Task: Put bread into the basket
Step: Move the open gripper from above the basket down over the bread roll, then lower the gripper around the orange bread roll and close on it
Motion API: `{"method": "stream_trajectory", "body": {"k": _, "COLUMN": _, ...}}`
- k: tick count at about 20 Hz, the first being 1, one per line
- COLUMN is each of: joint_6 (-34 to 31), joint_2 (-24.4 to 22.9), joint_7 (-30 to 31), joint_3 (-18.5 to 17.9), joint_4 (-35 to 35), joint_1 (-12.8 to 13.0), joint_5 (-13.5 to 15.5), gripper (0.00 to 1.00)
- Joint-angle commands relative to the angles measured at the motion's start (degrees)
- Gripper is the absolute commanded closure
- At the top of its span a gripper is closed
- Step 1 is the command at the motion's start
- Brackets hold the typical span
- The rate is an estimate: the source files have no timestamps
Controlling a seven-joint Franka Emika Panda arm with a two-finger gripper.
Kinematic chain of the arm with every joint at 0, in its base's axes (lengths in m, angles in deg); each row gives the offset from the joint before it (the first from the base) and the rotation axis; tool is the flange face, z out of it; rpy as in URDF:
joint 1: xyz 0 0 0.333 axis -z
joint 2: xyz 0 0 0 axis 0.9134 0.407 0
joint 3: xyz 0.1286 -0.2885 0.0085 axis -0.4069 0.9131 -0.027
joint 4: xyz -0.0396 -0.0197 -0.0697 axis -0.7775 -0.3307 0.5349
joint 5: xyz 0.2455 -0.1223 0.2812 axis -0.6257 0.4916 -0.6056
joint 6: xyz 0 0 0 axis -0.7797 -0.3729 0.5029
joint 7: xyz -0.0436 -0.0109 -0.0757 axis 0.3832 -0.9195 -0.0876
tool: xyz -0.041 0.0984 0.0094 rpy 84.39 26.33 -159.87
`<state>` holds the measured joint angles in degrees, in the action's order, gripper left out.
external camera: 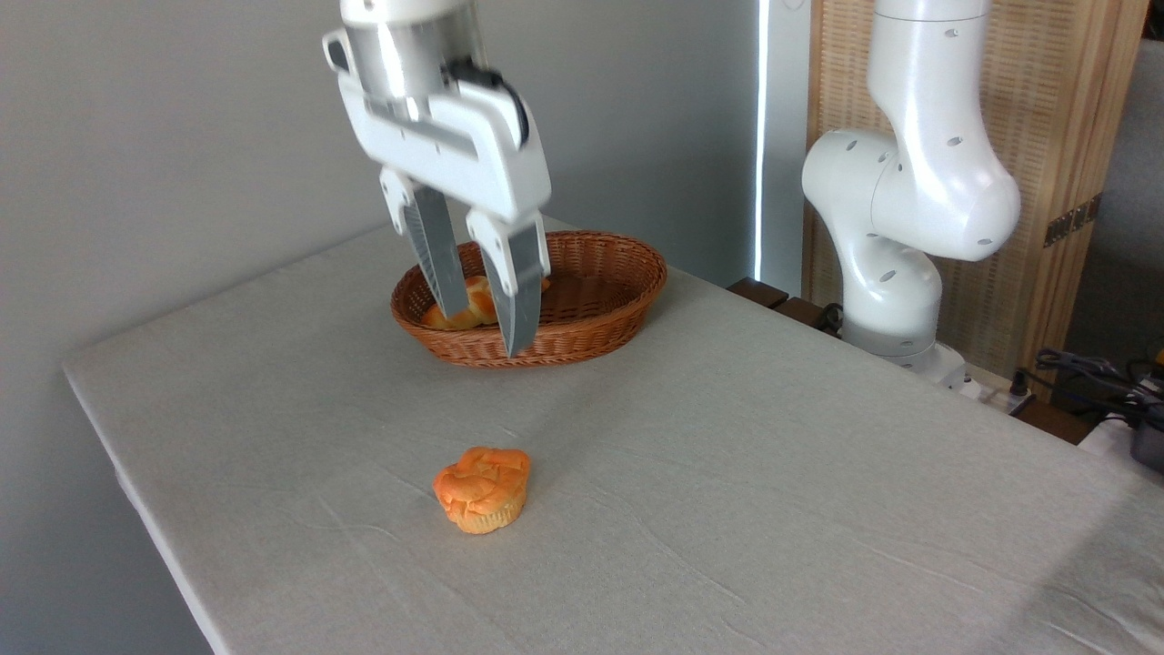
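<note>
One gripper (pixel 484 329), fingers spread and empty, hangs in front of the basket (pixel 600 314) at the table's 12 o'clock end. The bread (pixel 483 488) sits upright on the table (pixel 773 509), toward 6 o'clock from the gripper, well apart from it and from the basket. A croissant-like piece (pixel 473 305) already lies in the basket. Step looks like the approach to the bun: next calls for descending toward 6 o'clock, straddling the domed top, then closing gently.
</note>
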<state>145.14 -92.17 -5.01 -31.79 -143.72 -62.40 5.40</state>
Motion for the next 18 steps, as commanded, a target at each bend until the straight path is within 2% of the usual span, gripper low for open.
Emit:
{"method": "stream_trajectory", "body": {"k": 1, "joint_6": 13.92, "joint_2": -3.93, "joint_7": -1.65, "joint_3": -1.26, "joint_4": -13.59, "joint_1": 0.73, "joint_5": 0.28, "gripper": 0.00}}
{"method": "stream_trajectory", "body": {"k": 6, "joint_6": 28.27, "joint_2": -3.23, "joint_7": -1.66, "joint_3": -1.17, "joint_4": -23.36, "joint_1": 2.05, "joint_5": 0.10, "gripper": 0.00}}
{"method": "stream_trajectory", "body": {"k": 13, "joint_6": 32.32, "joint_2": -0.86, "joint_7": -1.57, "joint_3": -1.09, "joint_4": -26.10, "joint_1": 3.45, "joint_5": 0.10, "gripper": 0.00}}
{"method": "stream_trajectory", "body": {"k": 18, "joint_6": 33.74, "joint_2": 0.46, "joint_7": -1.65, "joint_3": -1.00, "joint_4": -26.19, "joint_1": 3.54, "joint_5": 0.81, "gripper": 0.00}}
